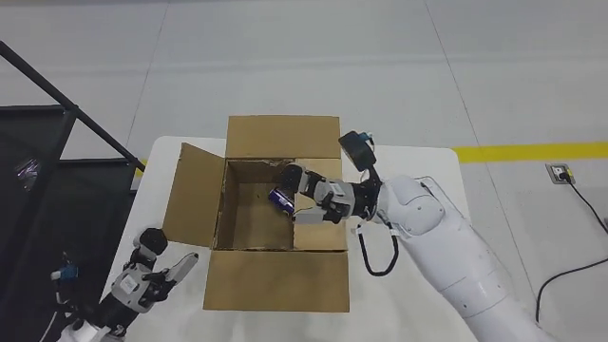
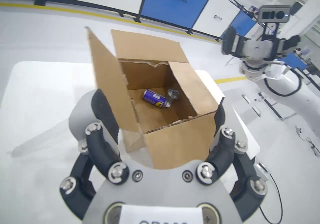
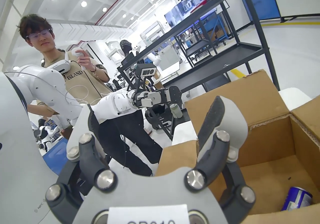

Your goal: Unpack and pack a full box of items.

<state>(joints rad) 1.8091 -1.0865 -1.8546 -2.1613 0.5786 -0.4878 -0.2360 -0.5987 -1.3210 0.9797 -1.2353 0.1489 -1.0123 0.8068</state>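
Observation:
An open cardboard box stands in the middle of the white table with its flaps spread. A blue can lies on its side on the box floor, also seen as the can and the can. A small clear crumpled item lies against it. My right gripper hangs open and empty above the box's right side, over the can; its fingers are spread wide. My left gripper is open and empty at the table's near left corner, facing the box.
A black metal rack stands off the table's left side, seen as the rack behind the box. The box's left flap stands out toward the left arm. Bare table shows right of the box and left of it.

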